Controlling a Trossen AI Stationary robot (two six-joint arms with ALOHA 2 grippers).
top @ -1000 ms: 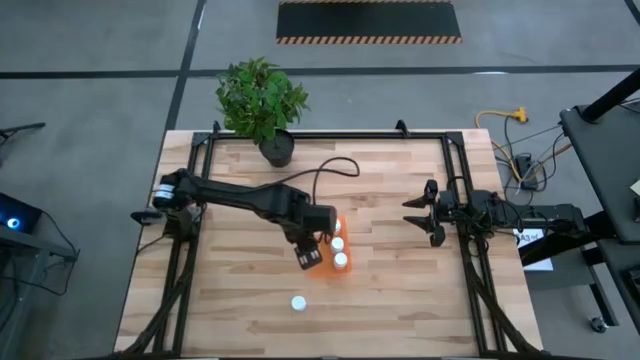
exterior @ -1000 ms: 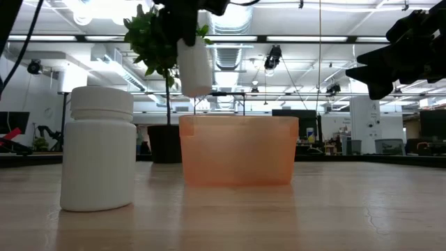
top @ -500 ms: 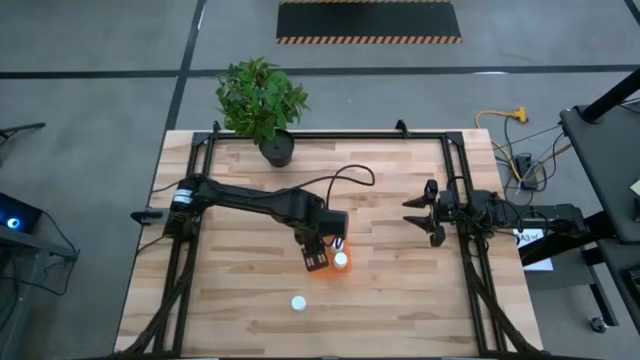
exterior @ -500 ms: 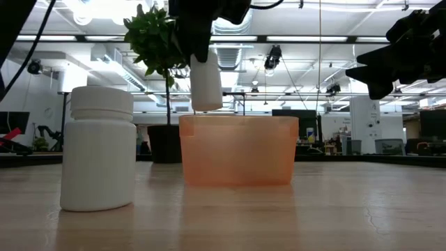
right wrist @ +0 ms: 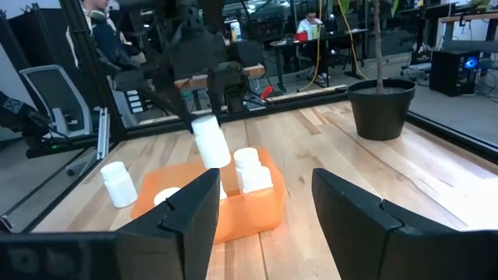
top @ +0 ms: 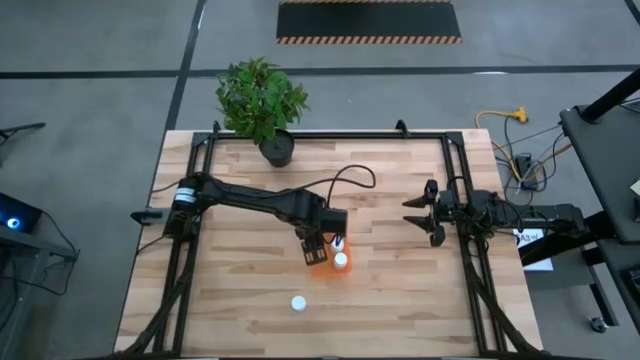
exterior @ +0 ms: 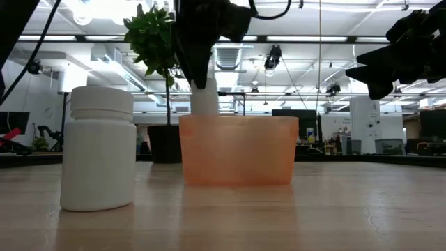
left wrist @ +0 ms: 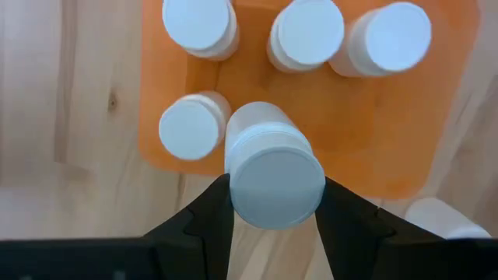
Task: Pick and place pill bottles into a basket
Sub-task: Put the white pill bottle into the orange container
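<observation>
The orange basket [exterior: 237, 150] stands mid-table and holds several white pill bottles [left wrist: 307, 31], upright on its floor. My left gripper [top: 318, 246] hangs over the basket's near-left part, pointing down, shut on another pill bottle [exterior: 203, 97]. That bottle's lower end has dipped behind the basket's rim. One more pill bottle [top: 298, 302] stands upright on the table, nearer the front edge. My right gripper [top: 425, 212] waits level at the table's right side, open, with nothing between its fingers. My left gripper pinches the bottle's upper end [left wrist: 233, 183] between its two fingers [left wrist: 210, 214], one on each side. The fingers come from above, pointing down. The bottle hangs below them, slightly tilted, clear of the table, beside a bottle standing in the basket [left wrist: 191, 128].
A potted plant [top: 262, 100] stands at the far edge, left of centre. Black frame rails [top: 190, 200] run along the table's left, right and far sides. Bare wood lies between the basket and my right gripper.
My left gripper has sunk toward the basket with the bottle and shifted a little toward the table's right edge, rolling slightly. The bottle, earlier well above the rim, now reaches down behind it.
</observation>
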